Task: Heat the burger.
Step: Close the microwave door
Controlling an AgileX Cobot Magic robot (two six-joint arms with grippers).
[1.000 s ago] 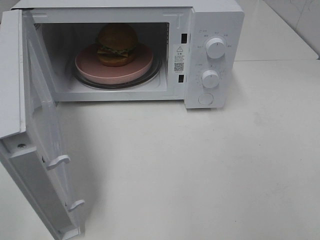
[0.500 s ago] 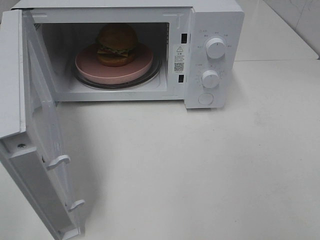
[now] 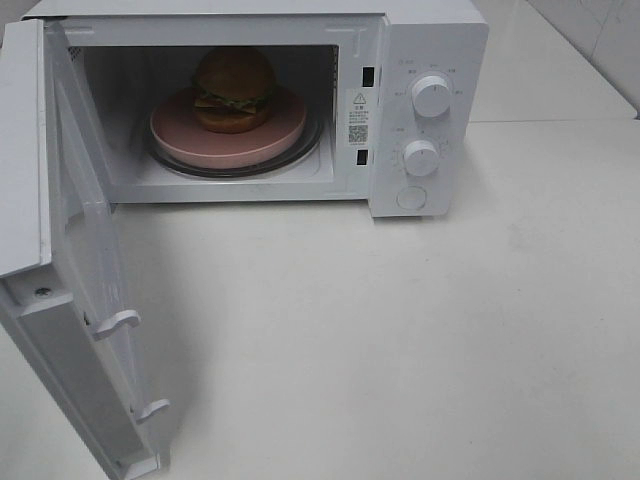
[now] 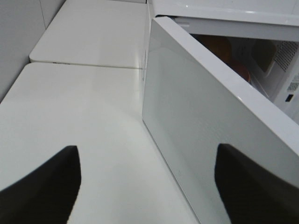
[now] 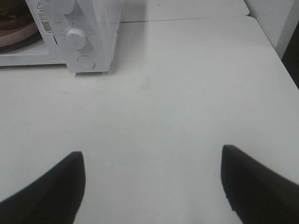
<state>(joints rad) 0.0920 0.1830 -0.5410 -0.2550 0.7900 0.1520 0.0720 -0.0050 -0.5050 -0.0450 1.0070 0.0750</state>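
The burger (image 3: 234, 88), with its golden-brown bun, sits on a pink plate (image 3: 180, 135) on the glass turntable inside the white microwave (image 3: 430, 40). The microwave's door (image 3: 60, 250) stands swung wide open to the left. Neither gripper shows in the exterior view. In the left wrist view my left gripper (image 4: 145, 148) is open, its dark fingers spread before the door's outer face (image 4: 201, 121); a brown patch of the burger (image 4: 217, 46) shows past the door's edge. My right gripper (image 5: 152, 151) is open above bare table, some way in front of the control panel (image 5: 79, 37).
Two round knobs (image 3: 431, 95) (image 3: 421, 157) and a round button (image 3: 411, 197) sit on the microwave's right panel. The open door juts toward the table's front-left. White table (image 3: 400, 330) spreads in front and to the right; a tiled wall rises at far right.
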